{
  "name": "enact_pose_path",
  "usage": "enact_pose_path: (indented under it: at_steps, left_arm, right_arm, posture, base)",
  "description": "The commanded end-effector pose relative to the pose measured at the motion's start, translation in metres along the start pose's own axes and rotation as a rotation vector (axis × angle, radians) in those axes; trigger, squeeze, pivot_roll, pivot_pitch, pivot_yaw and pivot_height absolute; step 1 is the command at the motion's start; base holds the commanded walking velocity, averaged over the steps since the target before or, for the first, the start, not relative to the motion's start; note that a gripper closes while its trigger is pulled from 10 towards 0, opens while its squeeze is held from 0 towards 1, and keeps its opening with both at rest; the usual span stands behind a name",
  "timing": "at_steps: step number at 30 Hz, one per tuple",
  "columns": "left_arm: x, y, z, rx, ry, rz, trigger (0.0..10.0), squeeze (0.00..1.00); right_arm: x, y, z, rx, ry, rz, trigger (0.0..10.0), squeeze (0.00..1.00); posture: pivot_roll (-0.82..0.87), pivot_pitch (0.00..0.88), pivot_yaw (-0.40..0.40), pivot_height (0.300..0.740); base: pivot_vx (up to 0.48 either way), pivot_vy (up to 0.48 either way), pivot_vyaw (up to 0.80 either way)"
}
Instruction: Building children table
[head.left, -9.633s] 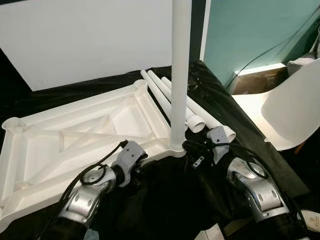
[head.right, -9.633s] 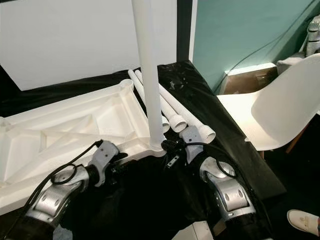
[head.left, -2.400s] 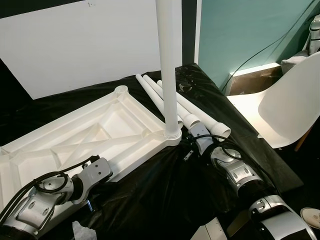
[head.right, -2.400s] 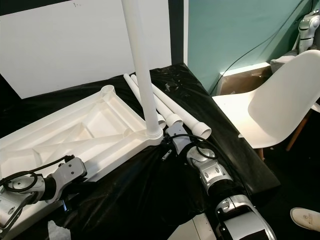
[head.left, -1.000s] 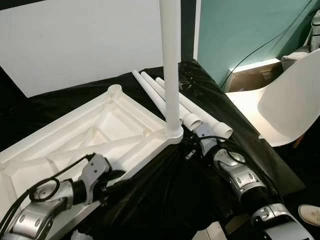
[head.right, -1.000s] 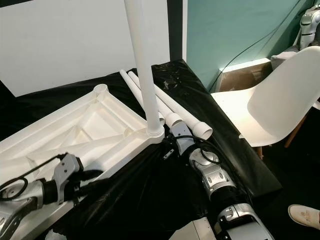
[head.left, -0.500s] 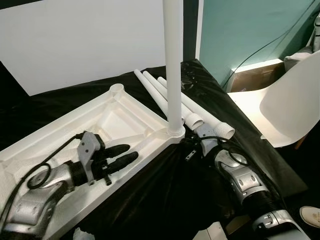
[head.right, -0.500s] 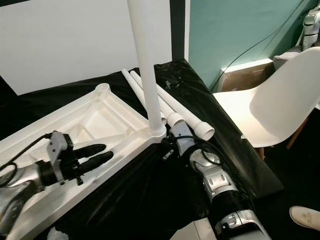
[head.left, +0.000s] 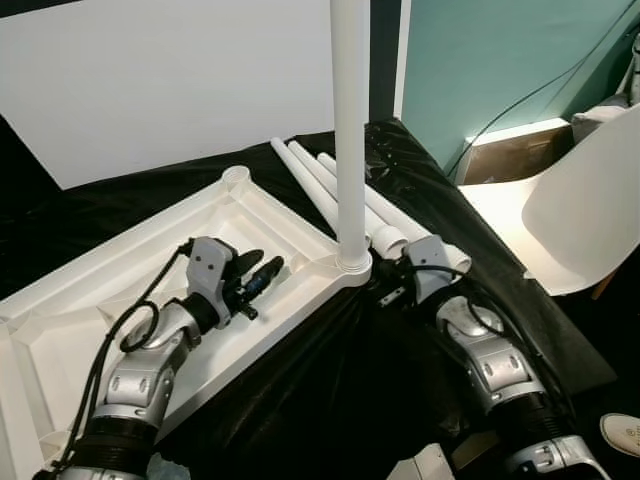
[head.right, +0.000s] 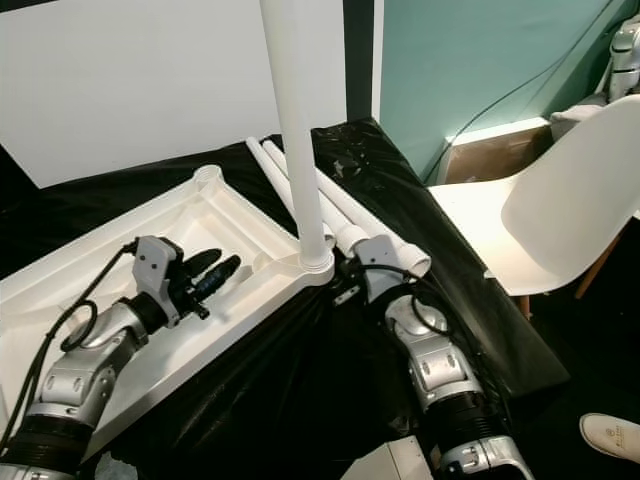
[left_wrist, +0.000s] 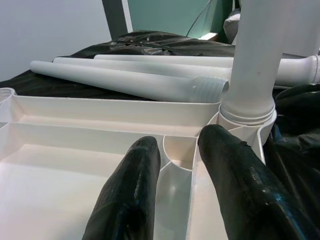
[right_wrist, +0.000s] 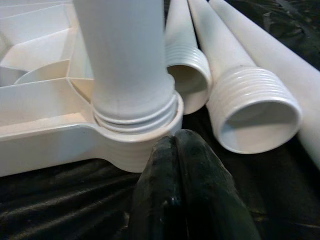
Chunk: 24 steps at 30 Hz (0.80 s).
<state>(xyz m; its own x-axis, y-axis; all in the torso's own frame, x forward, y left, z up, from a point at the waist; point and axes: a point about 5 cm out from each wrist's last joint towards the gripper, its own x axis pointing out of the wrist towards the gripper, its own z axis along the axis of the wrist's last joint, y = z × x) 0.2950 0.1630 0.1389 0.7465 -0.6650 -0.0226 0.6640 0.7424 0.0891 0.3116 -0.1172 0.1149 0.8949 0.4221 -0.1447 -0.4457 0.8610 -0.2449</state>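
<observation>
The white tabletop (head.left: 130, 238) lies upside down on black cloth, ribs facing up. One white leg (head.left: 350, 130) stands upright, screwed into the socket (right_wrist: 135, 130) at the near right corner. Three loose legs (head.left: 320, 190) lie side by side behind that corner, their threaded ends (right_wrist: 255, 110) towards me. My left gripper (head.left: 262, 266) is over the ribbed underside, open, pointing at the leg's base; in the left wrist view its fingers (left_wrist: 135, 195) straddle a rib. My right gripper (right_wrist: 175, 142) is shut and empty, low on the cloth, tips just short of the socket.
A white chair (head.left: 590, 210) stands to the right of the cloth-covered surface, whose right edge is near it. A white board (head.left: 150, 80) and teal wall rise behind. A cardboard box (head.left: 510, 150) and a shoe (head.left: 625, 432) are on the floor at right.
My left arm has swung up from the tabletop's near edge, and its gripper now lies over the underside, closer to the upright leg. The right gripper has stayed at the corner.
</observation>
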Motion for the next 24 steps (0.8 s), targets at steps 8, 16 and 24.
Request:
enact_pose_path:
  at_steps: [8, 16, 24]
  left_arm:
    - [-0.001, 0.005, -0.002, 0.049, 0.019, 0.033, 10.0, 0.0]
    - [-0.011, 0.008, -0.006, 0.058, 0.03, 0.06, 10.0, 0.0]
    - [-0.015, 0.008, -0.007, 0.075, 0.044, 0.059, 10.0, 0.0]
  right_arm:
    - [0.025, -0.014, -0.002, -0.052, 0.041, 0.004, 10.0, 0.0]
    - [0.028, -0.017, 0.002, -0.045, 0.036, -0.022, 10.0, 0.0]
    - [0.047, -0.003, 0.0, -0.049, 0.057, 0.04, 10.0, 0.0]
  posture:
    - [-0.07, 0.0, 0.096, 0.74]
    - [-0.03, 0.0, 0.095, 0.74]
    - [0.0, 0.0, 0.103, 0.74]
  base:
    - [0.0, 0.0, 0.0]
    - [0.0, 0.0, 0.0]
    - [0.0, 0.0, 0.0]
